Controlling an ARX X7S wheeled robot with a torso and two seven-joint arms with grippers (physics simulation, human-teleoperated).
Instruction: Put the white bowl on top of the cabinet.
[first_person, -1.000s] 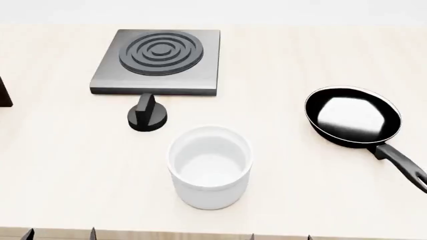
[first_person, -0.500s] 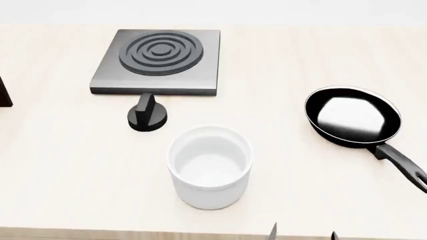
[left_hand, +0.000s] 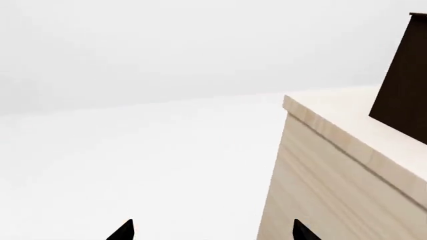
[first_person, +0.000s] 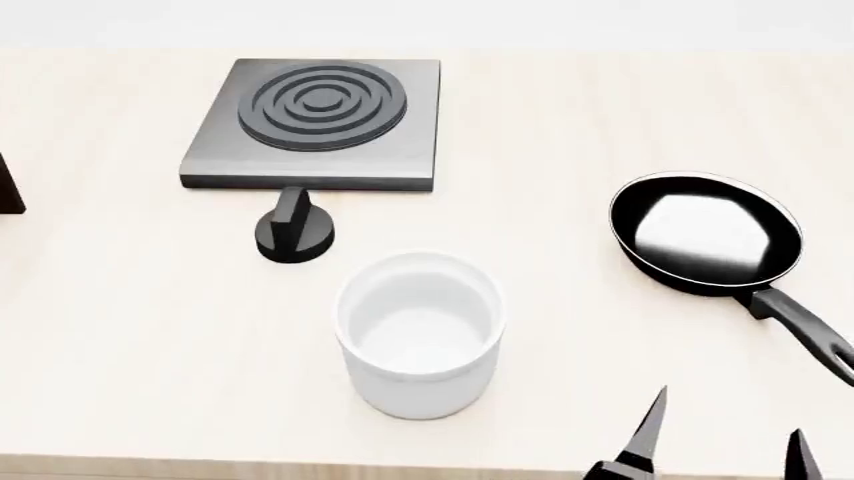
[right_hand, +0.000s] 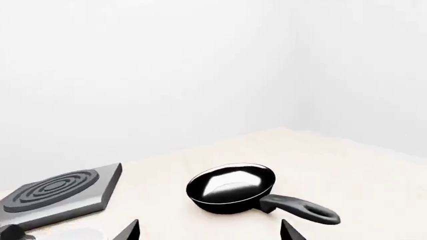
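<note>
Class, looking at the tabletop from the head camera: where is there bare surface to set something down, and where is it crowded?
Bare patches: between the white bowl and the frying pan; right of the stove plate, behind the pan; left of the bowl, towards the cabinet. Crowded: the knob sits tight between stove and bowl.

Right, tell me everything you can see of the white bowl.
The white bowl is deep and straight-sided, with a thick rim and a rounded base, and it looks like glossy ceramic. It stands upright and empty on the pale wooden table, near the front edge, in front of the black knob and left of the frying pan. Nothing but the table touches it; the right tool is apart from it.
</note>
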